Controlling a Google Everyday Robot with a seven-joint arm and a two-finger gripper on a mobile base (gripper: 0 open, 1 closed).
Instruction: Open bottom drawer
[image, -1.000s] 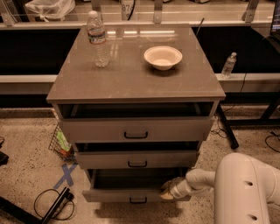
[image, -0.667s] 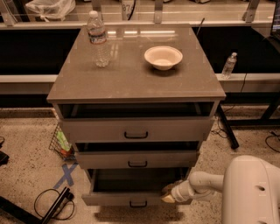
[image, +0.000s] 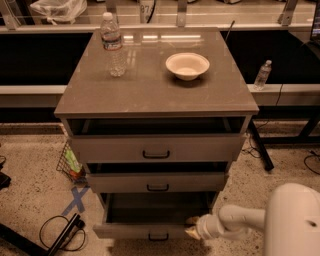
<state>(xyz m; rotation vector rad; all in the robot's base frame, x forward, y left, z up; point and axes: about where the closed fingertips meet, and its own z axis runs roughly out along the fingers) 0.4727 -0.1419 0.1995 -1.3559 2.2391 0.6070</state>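
Observation:
The bottom drawer (image: 130, 231) is the lowest grey drawer of the cabinet, with a small black bar handle (image: 158, 237). It stands pulled out, and its plain grey inside shows. My gripper (image: 192, 227) is at the drawer's right front corner, at the top edge of its front. The white arm (image: 235, 220) reaches in from the lower right.
The middle drawer (image: 157, 181) and top drawer (image: 156, 148) stand slightly pulled out above. A water bottle (image: 113, 45) and a white bowl (image: 187, 65) stand on the cabinet top (image: 150, 85). A wire basket (image: 70, 164), a blue tape cross (image: 76, 200) and cables (image: 60, 235) lie on the floor at left.
The bottom drawer has come out further toward me. My gripper and arm have moved back with it, toward the lower right.

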